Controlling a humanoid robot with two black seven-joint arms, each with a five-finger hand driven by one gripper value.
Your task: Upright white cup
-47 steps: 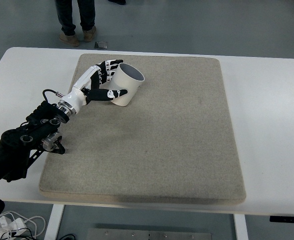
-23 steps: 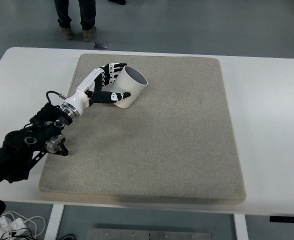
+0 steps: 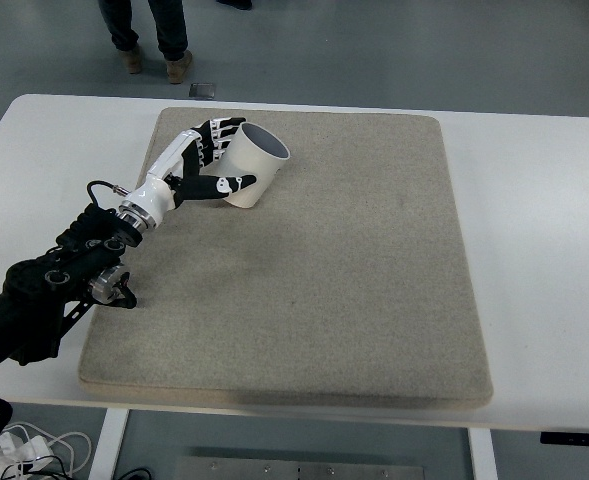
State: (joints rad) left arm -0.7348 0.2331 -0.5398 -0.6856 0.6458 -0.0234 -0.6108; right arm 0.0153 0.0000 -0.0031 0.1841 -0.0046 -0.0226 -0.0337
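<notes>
white cup (image 3: 250, 167) found at the far-left corner region of the beige mat (image 3: 374, 280), which lies on the white table (image 3: 544, 250). cup is tilted, mouth facing up and to the right, dark interior visible; its lower edge appears to rest on or just above the mat, contact cannot be confirmed. left hand (image 3: 206, 165) is wrapped around the cup's left side: fingers (image 3: 219, 133) curl over the far wall, thumb (image 3: 219, 185) lies across the near wall. grip assessed as opening to release the cup. right arm not in view. a person's legs (image 3: 144, 35) stand on the floor beyond the table's far edge, well apart from the work. step in hand, by judgement: the release stage, cup partway between lying and standing. task not complete, base not flat on the mat. next move calls for finishing the opening of the fingers without dragging the rim. risk noted: a release while tilted may let the cup roll.
</notes>
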